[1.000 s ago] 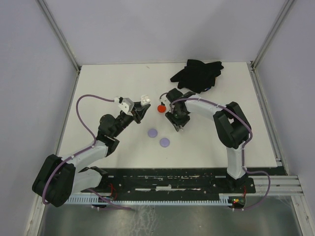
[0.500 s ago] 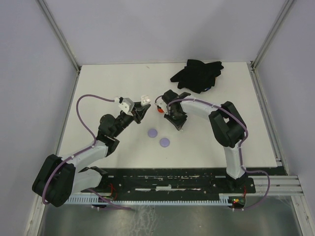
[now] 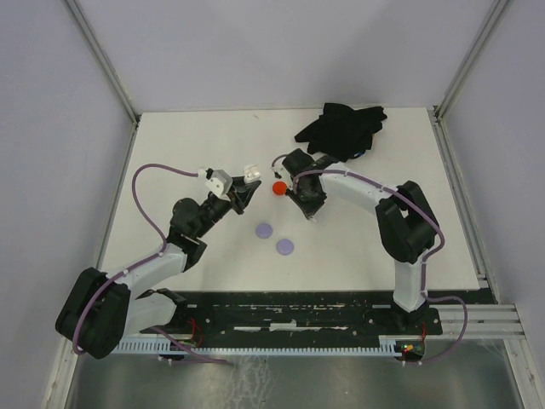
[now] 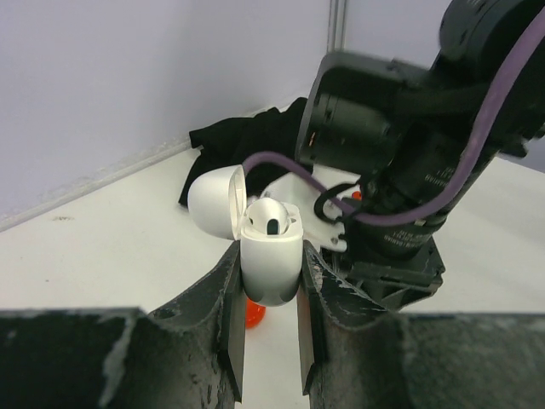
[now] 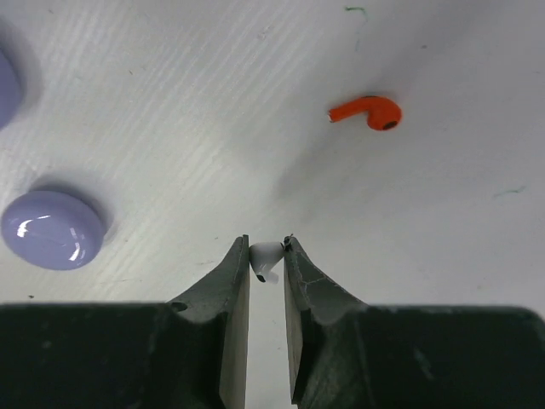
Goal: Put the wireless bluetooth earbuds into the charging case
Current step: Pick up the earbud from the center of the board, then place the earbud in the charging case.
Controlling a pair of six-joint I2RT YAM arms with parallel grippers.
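One white earbud (image 5: 267, 251) pinched by right claw (image 5: 266, 242) (wrist bent downward).

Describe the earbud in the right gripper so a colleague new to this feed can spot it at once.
Find the right gripper above the white table. Pinched between its dark fingertips is the white earbud, tiny and stemmed. The red earbud nearby lies loose on the table and the lavender disc is round and bigger; only this one is white and held.
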